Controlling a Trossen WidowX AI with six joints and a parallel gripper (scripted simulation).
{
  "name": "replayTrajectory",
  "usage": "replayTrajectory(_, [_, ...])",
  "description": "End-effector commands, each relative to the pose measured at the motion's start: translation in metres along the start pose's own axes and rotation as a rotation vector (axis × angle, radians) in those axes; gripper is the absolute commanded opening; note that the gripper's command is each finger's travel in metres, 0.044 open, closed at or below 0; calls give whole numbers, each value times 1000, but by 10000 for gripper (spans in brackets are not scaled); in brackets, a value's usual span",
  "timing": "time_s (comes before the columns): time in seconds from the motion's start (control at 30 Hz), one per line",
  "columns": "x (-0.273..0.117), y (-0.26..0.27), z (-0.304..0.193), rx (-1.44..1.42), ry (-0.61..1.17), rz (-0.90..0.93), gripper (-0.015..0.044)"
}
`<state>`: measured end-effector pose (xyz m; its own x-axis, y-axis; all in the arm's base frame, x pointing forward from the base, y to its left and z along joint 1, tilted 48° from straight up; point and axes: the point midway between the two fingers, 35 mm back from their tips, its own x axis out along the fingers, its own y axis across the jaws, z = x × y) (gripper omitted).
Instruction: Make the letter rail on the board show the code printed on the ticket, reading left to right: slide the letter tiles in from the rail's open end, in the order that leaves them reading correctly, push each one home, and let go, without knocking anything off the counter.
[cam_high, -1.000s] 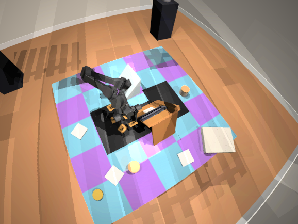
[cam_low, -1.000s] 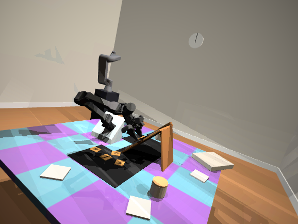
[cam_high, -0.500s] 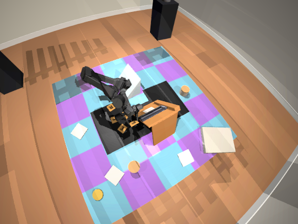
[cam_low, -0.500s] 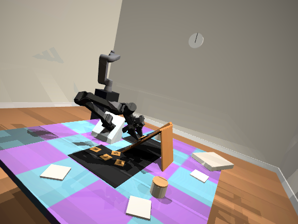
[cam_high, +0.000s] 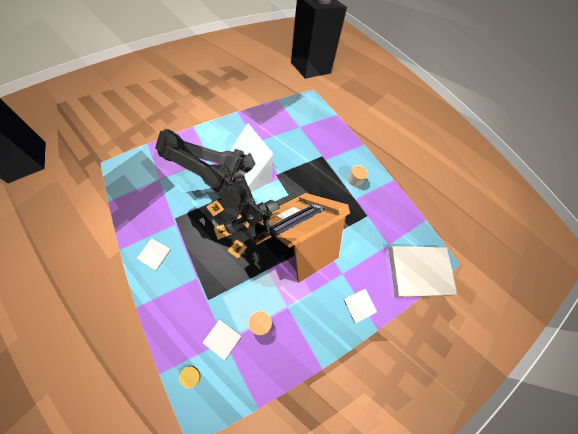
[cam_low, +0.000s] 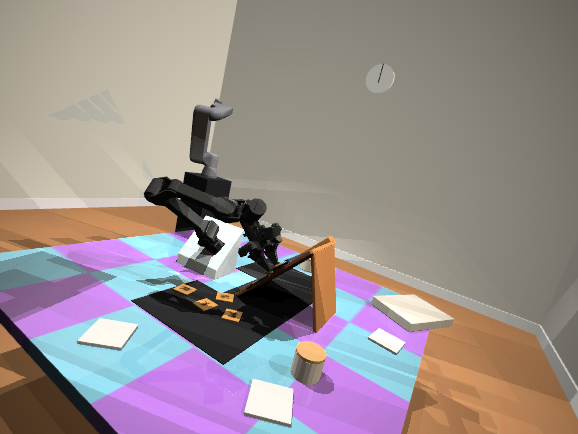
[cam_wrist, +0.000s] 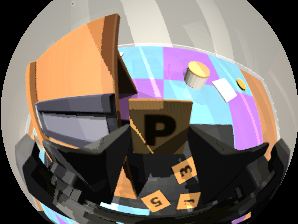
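Pinching the P tile (cam_high: 262, 238) (cam_wrist: 161, 135) between the fingers of the claw (cam_high: 264, 231) (cam_low: 274, 268) (cam_wrist: 160, 129). Held near the rail (cam_high: 299, 219) (cam_wrist: 77, 98), outside its channel.

Tabletop (cam_high: 325, 350) (cam_low: 150, 395): we see cyan-and-violet checks, near corner included.
P tile (cam_wrist: 172, 142): we see tan, black letter.

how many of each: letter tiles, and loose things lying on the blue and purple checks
letter tiles: 5
small white squares: 3
large white slab: 1
round blocks: 2
yellow disc: 1
total: 12
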<state>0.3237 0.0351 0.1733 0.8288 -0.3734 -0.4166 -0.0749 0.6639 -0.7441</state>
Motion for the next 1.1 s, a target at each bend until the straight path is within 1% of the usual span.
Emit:
replayTrajectory(0.0, [1, 3, -2, 2, 5, -2, 0])
replayTrajectory(1.07, [1, 19, -2, 2, 6, -2, 0])
